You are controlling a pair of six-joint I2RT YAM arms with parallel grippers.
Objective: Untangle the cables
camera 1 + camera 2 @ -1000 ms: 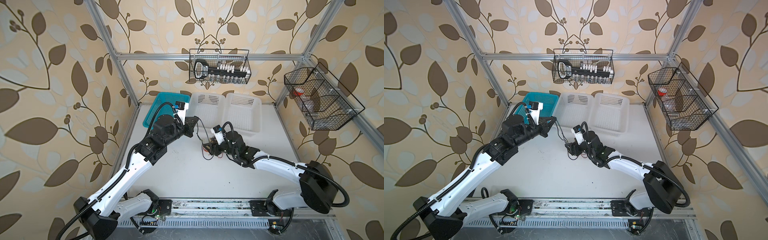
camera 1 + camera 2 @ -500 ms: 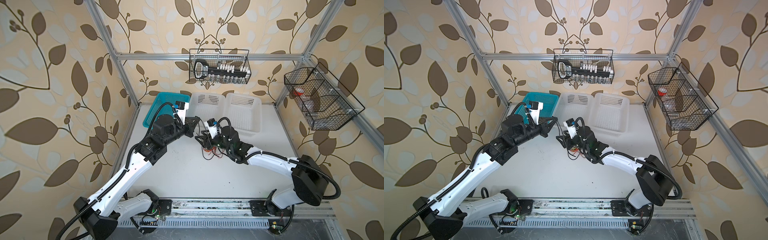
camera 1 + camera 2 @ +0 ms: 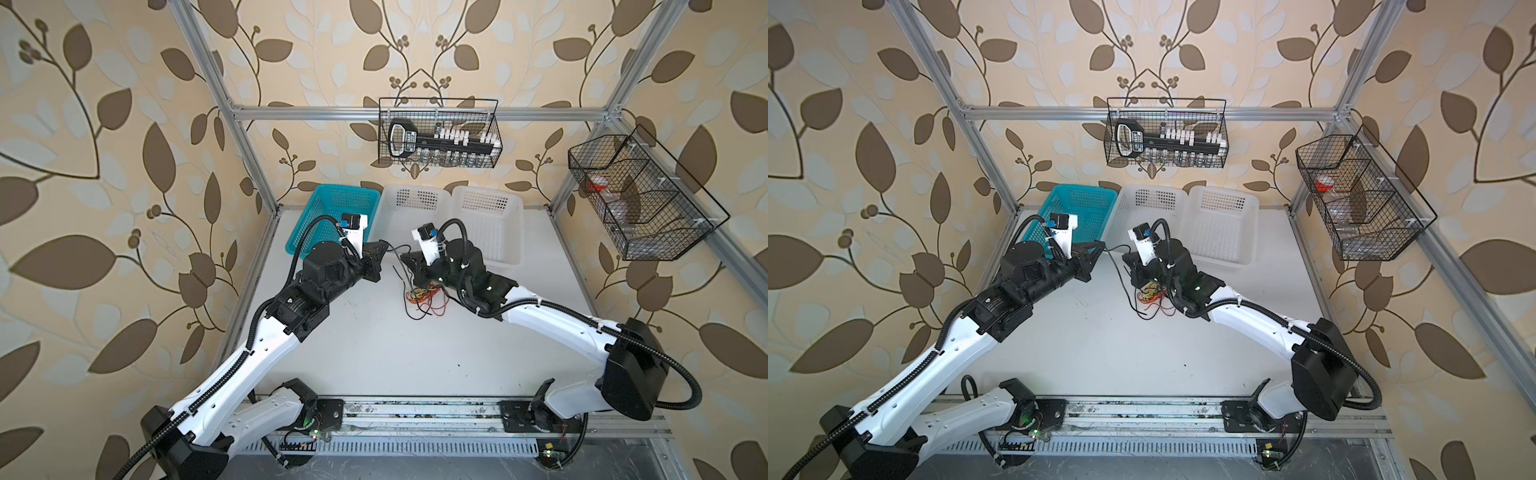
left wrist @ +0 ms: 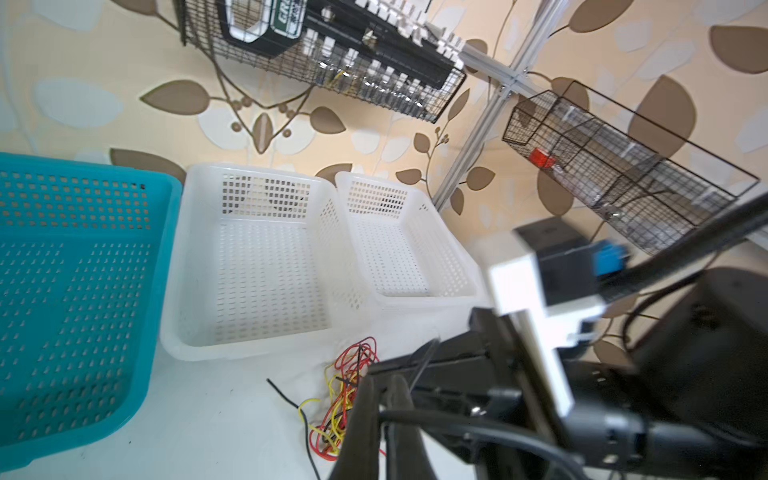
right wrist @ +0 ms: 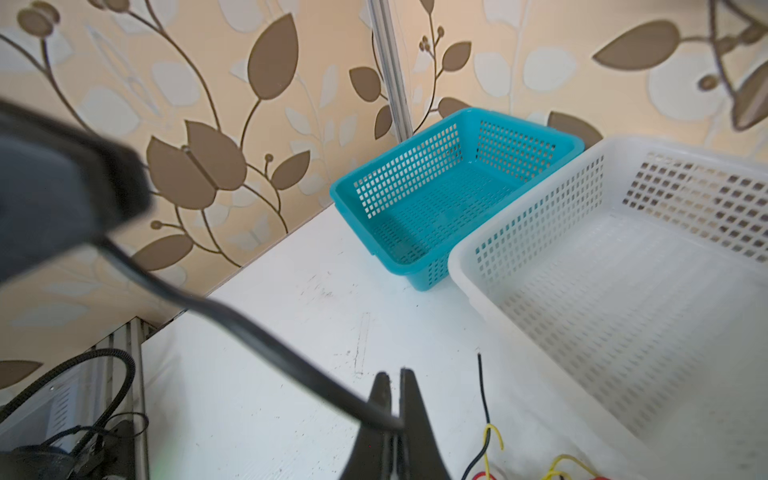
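— Looking down from above, what do you get that the wrist cameras miss?

— Both arms whole. In both top views they reach in from the near rail with elbows bent and forearms angled toward each other. The left gripper [image 3: 385, 245] and right gripper [image 3: 405, 261] nearly meet tip to tip over the table [image 3: 374, 353].

— And the wrist views?

— The grip itself. The right wrist view shows the right gripper's fingers [image 5: 411, 403] pressed together on a black cable [image 5: 249, 336]. That cable runs away from them to the blurred left gripper. In the left wrist view, the left gripper's fingers [image 4: 365, 415] are closed too, and a thin black strand rises from between them.

— Where are the rest of the cables?

— The cables [image 3: 424, 297] lie in a red, yellow and black tangle on the table, just below and behind the right gripper. From above, its wrist partly hides them. The left wrist view shows the loops plainly, just ahead of the left gripper's tips. A loose black end lies beside the right gripper's fingers.

— Baskets?

— A teal basket [image 3: 345, 199] stands beyond the left gripper. A white basket [image 3: 415, 198] and a second white basket [image 3: 486, 203] stand beyond the right gripper.
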